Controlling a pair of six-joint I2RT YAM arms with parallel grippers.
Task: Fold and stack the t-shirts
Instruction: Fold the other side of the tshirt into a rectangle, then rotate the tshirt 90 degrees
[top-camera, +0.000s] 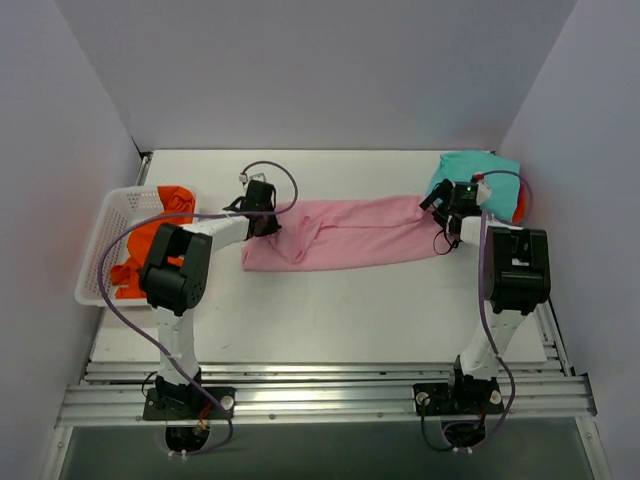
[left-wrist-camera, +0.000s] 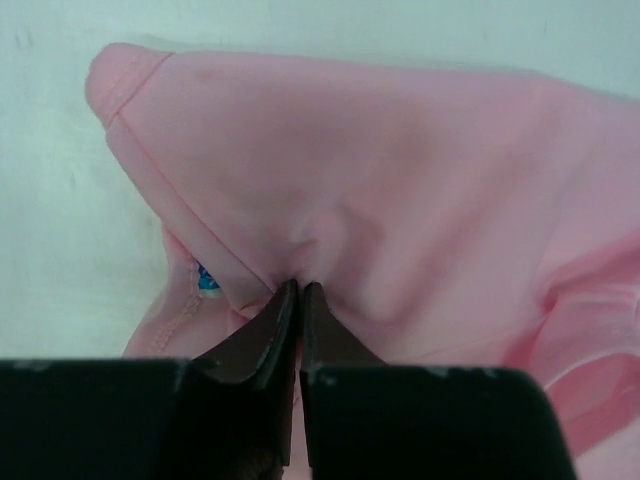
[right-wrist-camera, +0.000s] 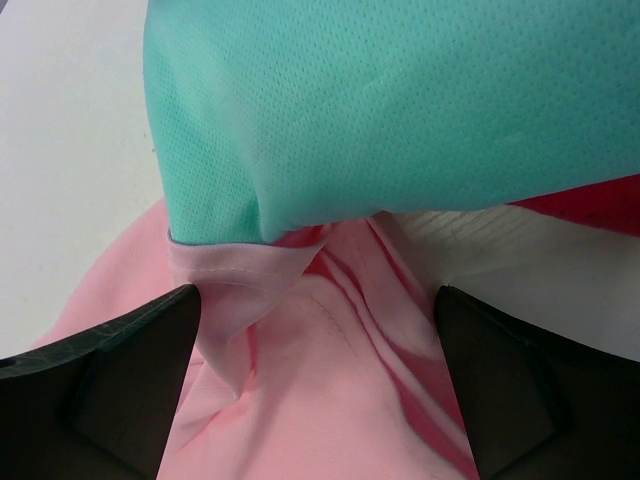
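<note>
The light pink t-shirt (top-camera: 340, 235) lies stretched across the middle of the table. My left gripper (top-camera: 262, 222) is shut on a pinch of its left end, seen in the left wrist view (left-wrist-camera: 298, 285) with the pink cloth (left-wrist-camera: 400, 180) spread beyond. My right gripper (top-camera: 447, 205) is open over the shirt's right end; its jaws stand wide apart around the pink cloth (right-wrist-camera: 320, 390). The teal t-shirt (top-camera: 478, 178) lies folded at the back right, its edge (right-wrist-camera: 400, 110) overlapping the pink one. The red t-shirt (top-camera: 518, 205) peeks from under it. The bright orange t-shirt (top-camera: 150, 240) is in the basket.
A white mesh basket (top-camera: 100, 250) stands at the left edge of the table, beside the left arm. Grey walls close in the back and both sides. Aluminium rails (top-camera: 320, 385) run along the near edge.
</note>
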